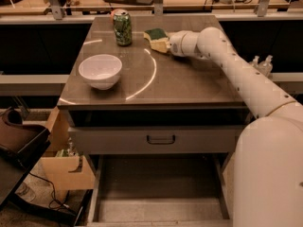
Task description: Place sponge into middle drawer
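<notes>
The middle drawer (161,190) stands open below the worktop (189,86), its floor bare, likely so the sponge (155,34) can go in. Your arm (227,65) stretches from the lower right, its pincer (165,44) against the sponge by the far edge. You cannot tell whether it has gripped.

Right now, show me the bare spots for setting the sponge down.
The middle drawer floor is bare wall to wall. The countertop is free in front, right of the bowl. The far edge is crowded: can, sponge, gripper at the sponge.
</notes>
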Controlling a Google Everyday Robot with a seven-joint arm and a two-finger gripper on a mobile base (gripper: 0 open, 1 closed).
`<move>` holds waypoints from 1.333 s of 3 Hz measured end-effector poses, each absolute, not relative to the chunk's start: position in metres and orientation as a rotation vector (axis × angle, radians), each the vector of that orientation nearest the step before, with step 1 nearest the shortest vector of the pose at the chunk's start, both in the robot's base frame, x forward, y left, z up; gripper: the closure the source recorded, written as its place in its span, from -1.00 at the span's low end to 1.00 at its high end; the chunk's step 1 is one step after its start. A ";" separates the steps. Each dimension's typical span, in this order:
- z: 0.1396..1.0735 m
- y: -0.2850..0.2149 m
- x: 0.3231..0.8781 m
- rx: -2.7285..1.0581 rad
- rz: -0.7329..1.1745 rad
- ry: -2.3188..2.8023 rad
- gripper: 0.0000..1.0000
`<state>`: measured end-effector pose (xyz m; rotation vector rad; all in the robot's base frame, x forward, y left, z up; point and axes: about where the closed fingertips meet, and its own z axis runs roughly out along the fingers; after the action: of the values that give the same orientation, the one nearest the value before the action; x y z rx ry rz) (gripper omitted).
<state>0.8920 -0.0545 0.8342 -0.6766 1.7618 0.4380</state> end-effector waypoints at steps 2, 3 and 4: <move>0.835 -0.054 0.892 -0.677 0.438 1.762 1.00; 0.835 -0.054 0.892 -0.677 0.438 1.762 1.00; 0.835 -0.054 0.892 -0.677 0.438 1.762 1.00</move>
<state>0.8920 -0.0543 0.8348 -0.6770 1.7619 0.4381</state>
